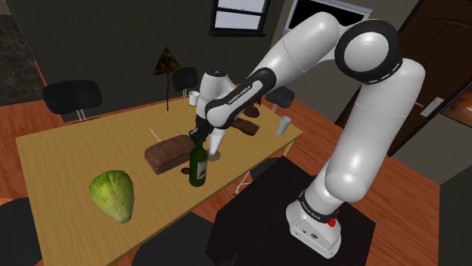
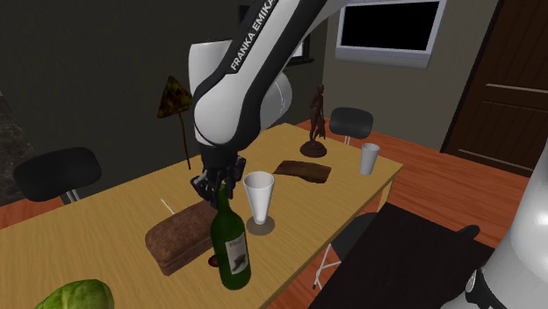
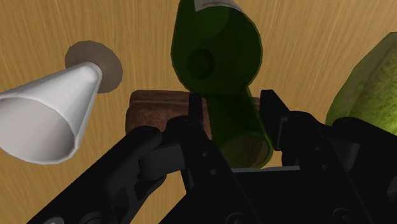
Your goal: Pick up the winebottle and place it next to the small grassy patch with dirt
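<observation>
The dark green glass wine bottle (image 1: 197,166) with a pale label, its print too small to read, stands upright near the table's front edge. The black two-finger gripper (image 3: 232,105) clasps its neck from above. Whether the base touches the wooden table (image 1: 60,159) I cannot tell. Just behind it lies a brown, rough rectangular block (image 2: 180,239), and a white conical cup (image 2: 259,195) stands beside it. The green, lumpy mound (image 1: 112,196) sits well apart, toward the shoulder view's left. The arm reads "FRANKA EMIKA".

On the table (image 2: 105,211), my gripper (image 2: 218,186) clasps the bottle (image 2: 230,246) by its neck. In the second exterior view, the block (image 2: 180,237) lies just left of the bottle, the cup (image 2: 259,195) just right behind it, and the leafy lump (image 2: 79,297) well left.
</observation>
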